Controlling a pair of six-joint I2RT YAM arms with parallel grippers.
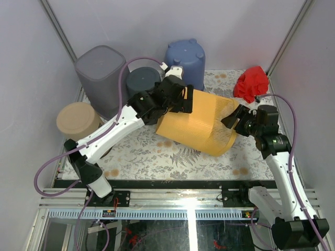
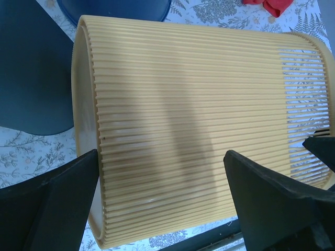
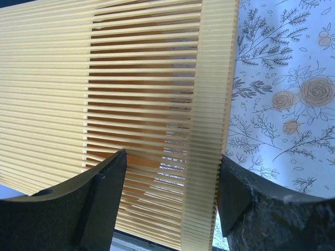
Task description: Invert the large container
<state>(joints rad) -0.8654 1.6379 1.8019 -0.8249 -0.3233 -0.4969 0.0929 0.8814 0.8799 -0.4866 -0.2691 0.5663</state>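
Observation:
The large yellow ribbed container (image 1: pixel 201 123) lies on its side on the floral table, closed base toward the back left, slatted open rim toward the right. My left gripper (image 1: pixel 186 100) is open at the base end; in the left wrist view (image 2: pixel 161 154) its black fingers spread wide over the container's side (image 2: pixel 199 120). My right gripper (image 1: pixel 235 119) is at the rim end; in the right wrist view (image 3: pixel 172 155) its fingers straddle the rim band (image 3: pixel 209 104) and grip it.
A tall grey bin (image 1: pixel 100 73), a dark round container (image 1: pixel 142 81) and an upturned blue container (image 1: pixel 186 57) stand at the back. A tan container (image 1: pixel 77 120) sits at the left. A red cloth (image 1: pixel 252 82) lies at the back right.

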